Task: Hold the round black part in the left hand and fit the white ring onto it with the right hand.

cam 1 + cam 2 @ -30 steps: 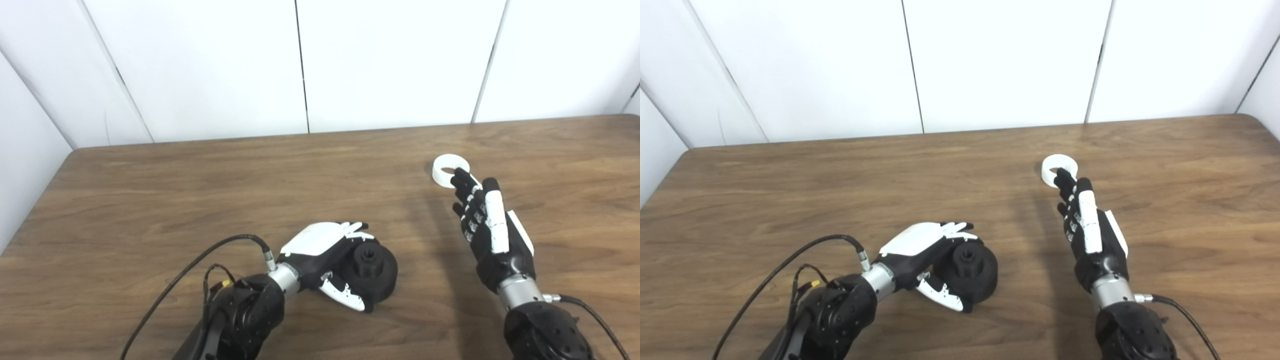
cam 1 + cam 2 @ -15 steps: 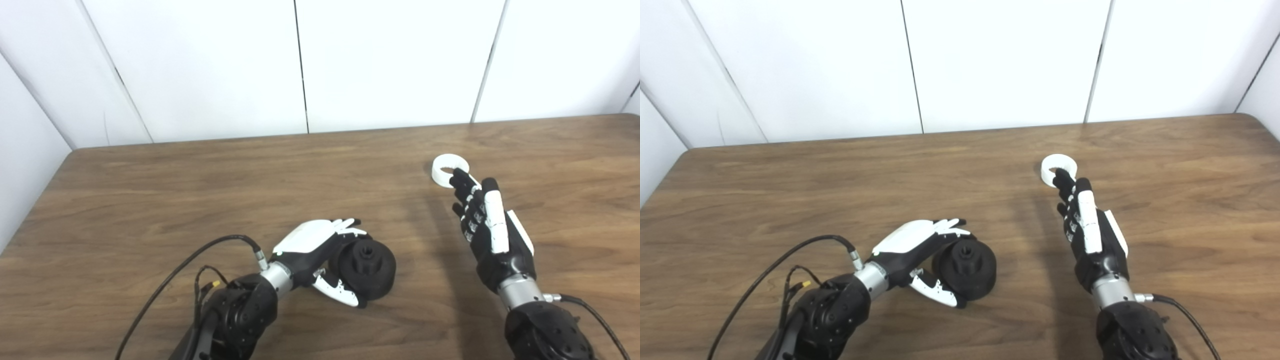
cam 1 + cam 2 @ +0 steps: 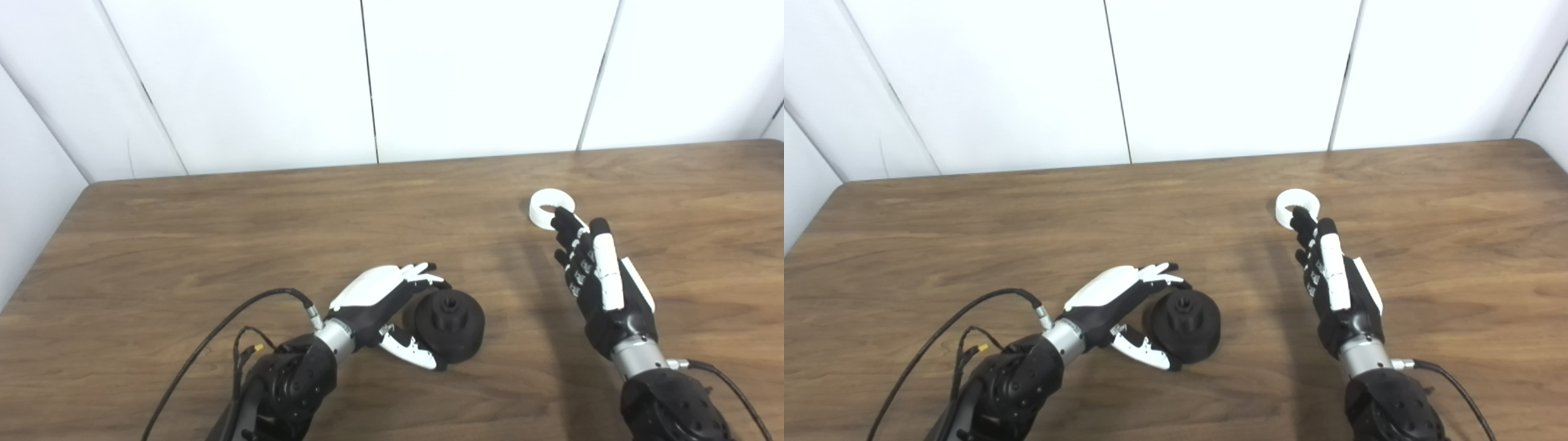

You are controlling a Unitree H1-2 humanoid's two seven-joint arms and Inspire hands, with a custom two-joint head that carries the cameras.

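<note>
The round black part [image 3: 450, 318] lies on the wooden table [image 3: 245, 214] near the front middle, its hub facing up. My left hand [image 3: 383, 300] is open just left of it, fingers spread over its left edge and the thumb tip against its near side. The white ring [image 3: 535, 212] lies flat further back on the right. My right hand [image 3: 597, 275] is open, fingers straight and pointing away from me, with the fingertips in the air short of the ring. Both hands hold nothing.
Black cables [image 3: 233, 331] trail from the left wrist over the table's front left. A cable [image 3: 723, 380] leaves the right wrist at the front right. White wall panels [image 3: 478, 73] stand behind the table's far edge.
My left hand has drawn back to the left and its fingers are still open by the black part, which still sits flat on the table. The right hand has not moved.
</note>
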